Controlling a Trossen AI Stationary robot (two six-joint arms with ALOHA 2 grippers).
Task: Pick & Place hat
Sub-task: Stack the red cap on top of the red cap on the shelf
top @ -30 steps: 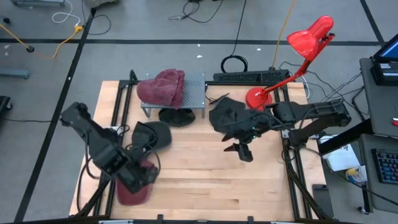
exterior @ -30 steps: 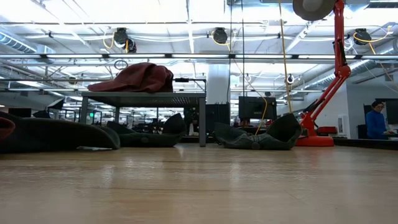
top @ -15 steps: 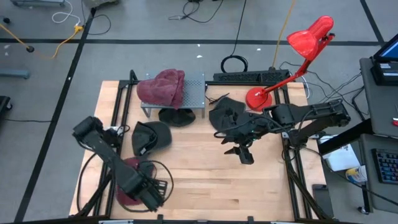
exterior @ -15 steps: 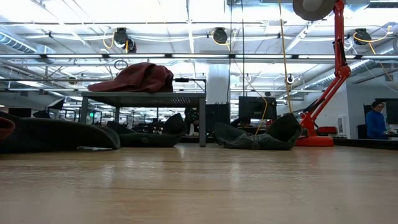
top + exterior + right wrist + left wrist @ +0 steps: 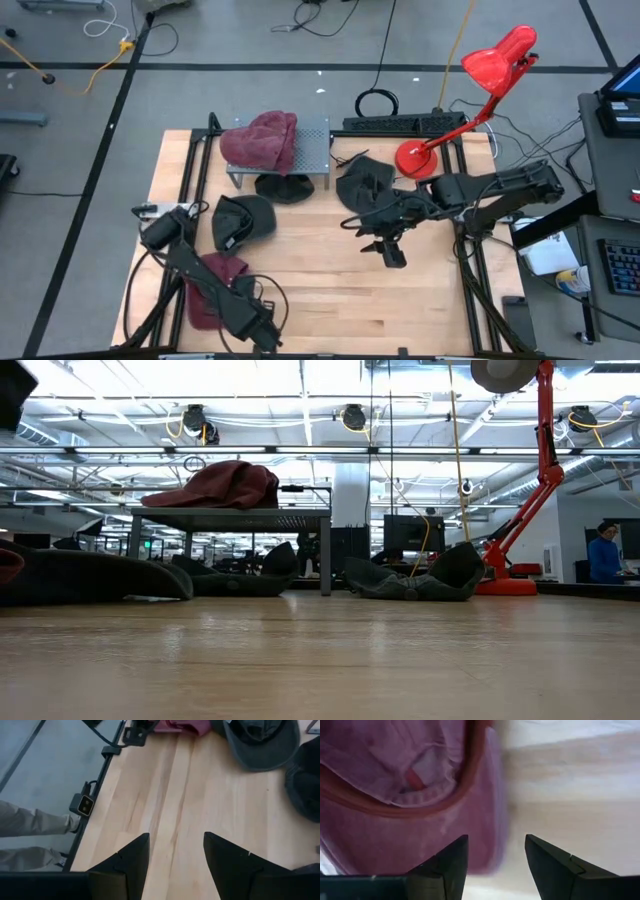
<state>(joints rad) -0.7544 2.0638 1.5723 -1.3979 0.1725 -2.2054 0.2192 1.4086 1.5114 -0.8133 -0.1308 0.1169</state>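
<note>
Light wooden table (image 5: 330, 285), black frame rails at sides. Maroon hat (image 5: 210, 290) at 7 o'clock corner; left gripper (image 5: 496, 862) above its edge, jaws parted, empty. Right gripper (image 5: 392, 255) right of centre, jaws parted, empty. Second maroon hat (image 5: 262, 140) atop metal rack (image 5: 316, 150) at 11 o'clock. Red desk lamp (image 5: 470, 95) at 1 o'clock. Grey floor, cables around.

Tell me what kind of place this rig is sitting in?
Likely an open lab or workshop: exposed ceiling trusses and ducts overhead, loose cables across a grey floor, and a person working at a station behind the wooden table.
</note>
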